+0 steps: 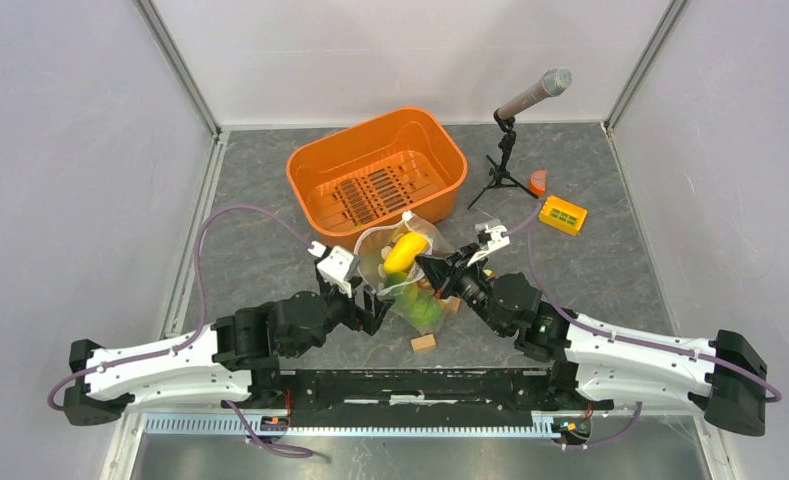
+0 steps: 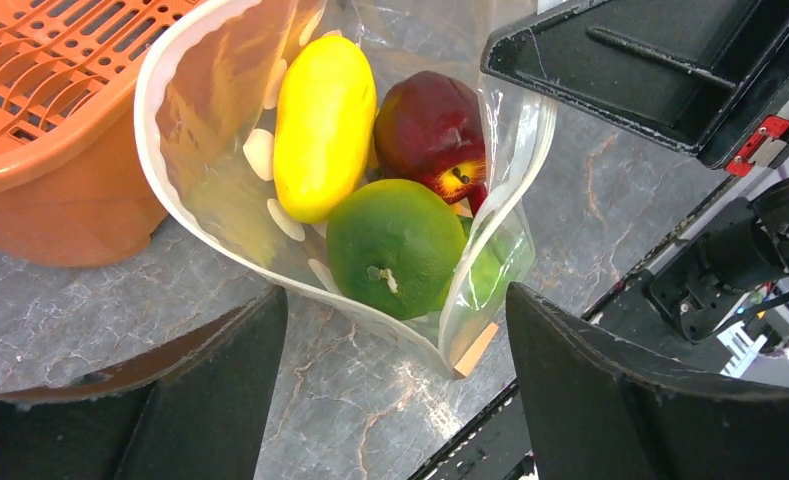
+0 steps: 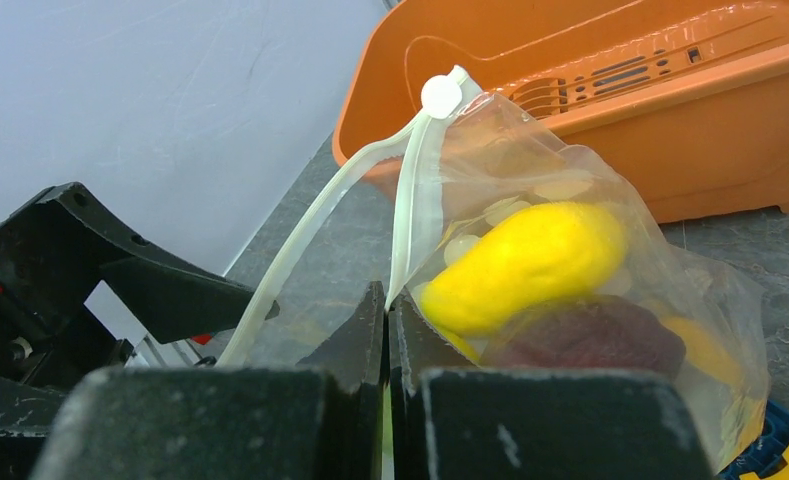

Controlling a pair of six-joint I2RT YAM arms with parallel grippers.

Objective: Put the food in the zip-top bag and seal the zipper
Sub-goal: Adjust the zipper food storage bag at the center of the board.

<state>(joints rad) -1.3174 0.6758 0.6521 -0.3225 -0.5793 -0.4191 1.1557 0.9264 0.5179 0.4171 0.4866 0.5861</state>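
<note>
Food (image 1: 402, 252) is already lying inside the zip-top bag (image 1: 410, 268), which is standing on the tabletop (image 1: 620, 250) just near of the orange basket (image 1: 370, 145), between the two arms. Through the clear plastic, a yellow pepper (image 2: 325, 125) is leaning at the left. A dark red piece (image 2: 430, 125) is resting beside it at the right, and a green round piece (image 2: 395, 245) is sitting in front of both, touching them.

The zipper (image 3: 408, 200) is gaping open: in the right wrist view its two white strips are parting below a small white knob (image 3: 440, 95) at the bag's top corner. The right gripper (image 3: 386, 305) is pressing its jaws together on one of those strips, pinching it. The left gripper (image 2: 395, 298) is holding its jaws spread wide, one on either side of the near corner of the bag's open rim, and neither is clearly touching the plastic.

A tan wooden cube (image 1: 424, 342) is lying on the tabletop near of the bag. A microphone (image 1: 535, 95) on a small stand and a yellow block (image 1: 562, 215) are sitting to the right of the basket.
</note>
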